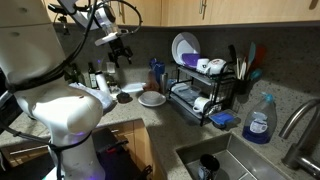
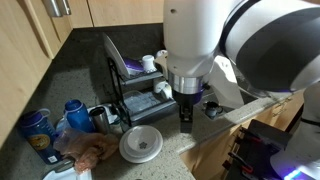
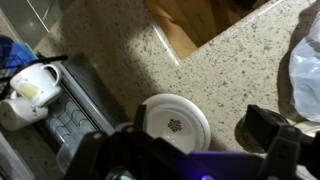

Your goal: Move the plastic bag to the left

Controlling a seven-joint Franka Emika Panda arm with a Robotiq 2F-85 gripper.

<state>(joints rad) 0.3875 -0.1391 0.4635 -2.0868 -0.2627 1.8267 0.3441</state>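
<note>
The plastic bag [image 3: 306,68] shows as a whitish, crinkled edge at the right border of the wrist view, lying on the speckled counter. I can also make it out in the first exterior view. My gripper [image 3: 200,150] is open and empty, its two dark fingers wide apart. It hangs well above the counter in both exterior views [image 1: 120,47] [image 2: 187,118]. It is over a white round plate [image 3: 175,122], with the bag off to one side of it.
The plate also shows in both exterior views [image 1: 152,98] [image 2: 140,145]. A black dish rack [image 1: 205,90] [image 2: 135,85] holds plates and mugs. A dark round object [image 3: 248,130] lies by the plate. Blue bottles [image 2: 40,130], a brownish plastic bag, a sink [image 1: 215,160] and a blue soap bottle [image 1: 260,120] are nearby.
</note>
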